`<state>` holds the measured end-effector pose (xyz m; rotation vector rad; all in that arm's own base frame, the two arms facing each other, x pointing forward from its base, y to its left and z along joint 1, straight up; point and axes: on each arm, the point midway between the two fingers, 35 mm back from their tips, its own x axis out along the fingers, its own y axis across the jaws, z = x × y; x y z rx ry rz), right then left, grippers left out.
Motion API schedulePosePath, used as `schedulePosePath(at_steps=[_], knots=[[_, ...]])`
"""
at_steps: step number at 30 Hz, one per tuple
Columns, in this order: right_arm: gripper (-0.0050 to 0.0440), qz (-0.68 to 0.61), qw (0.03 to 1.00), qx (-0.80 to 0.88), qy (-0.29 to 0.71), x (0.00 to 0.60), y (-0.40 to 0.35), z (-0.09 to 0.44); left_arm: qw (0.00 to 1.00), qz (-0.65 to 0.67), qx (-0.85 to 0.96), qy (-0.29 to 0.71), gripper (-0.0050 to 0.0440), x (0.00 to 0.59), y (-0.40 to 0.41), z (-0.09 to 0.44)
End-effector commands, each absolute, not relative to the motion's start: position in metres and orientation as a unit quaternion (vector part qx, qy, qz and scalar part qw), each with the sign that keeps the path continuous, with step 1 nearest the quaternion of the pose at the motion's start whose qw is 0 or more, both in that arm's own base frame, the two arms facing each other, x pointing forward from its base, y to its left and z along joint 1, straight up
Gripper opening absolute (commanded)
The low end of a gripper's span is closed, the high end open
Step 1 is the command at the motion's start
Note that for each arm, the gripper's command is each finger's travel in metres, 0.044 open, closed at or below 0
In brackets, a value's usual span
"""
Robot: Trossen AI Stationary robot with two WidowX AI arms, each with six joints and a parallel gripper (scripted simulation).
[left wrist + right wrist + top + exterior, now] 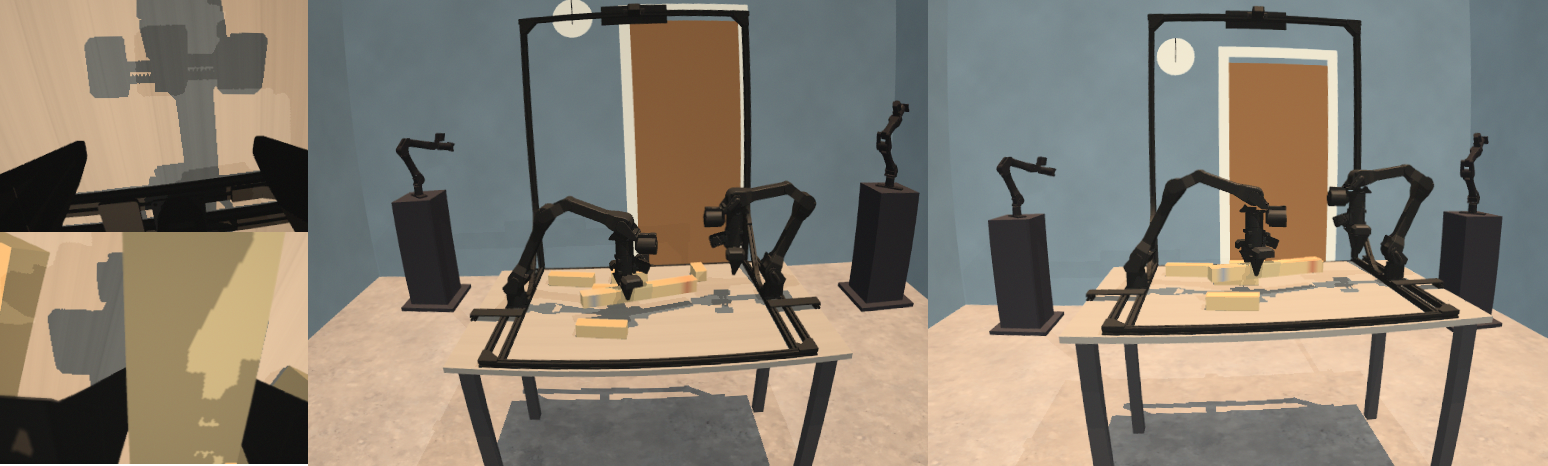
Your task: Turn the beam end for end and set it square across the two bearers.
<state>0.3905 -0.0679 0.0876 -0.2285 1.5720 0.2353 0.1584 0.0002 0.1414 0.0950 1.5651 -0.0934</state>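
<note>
The pale wooden beam [673,285] [1296,266] [165,292] has a blue mark near its picture-left end and a red mark near the other. My right gripper [627,295] [1256,272] [180,374] is shut on it near the middle. The beam hangs above the table, its shadow apart, its red end angled toward the back. My left gripper [734,270] [1357,255] [169,146] is open and empty above the table's picture-right part. Similar pale blocks include a front one [601,330] [1232,302] and a back-left one [571,281] [1186,271]. I cannot tell which are bearers.
Another small block [698,273] stands behind the red end. One more block is partly hidden behind the right gripper and beam. In the right wrist view, blocks show on both sides of the beam. A black frame [638,361] [1258,327] runs along the table's front edge.
</note>
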Motion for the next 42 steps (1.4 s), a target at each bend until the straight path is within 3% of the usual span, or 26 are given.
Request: schedulePosePath(at_steps=[1,42], knots=[[0.0,0.114,0.698,-0.114,0.698,0.39,-0.069,0.092,0.706,-0.042,0.042,0.706,0.044,0.157,0.0,0.141],[0.0,0.254,0.66,-0.254,0.66,0.379,-0.075,0.092,0.706,-0.042,0.042,0.706,0.044,0.157,0.0,0.141]])
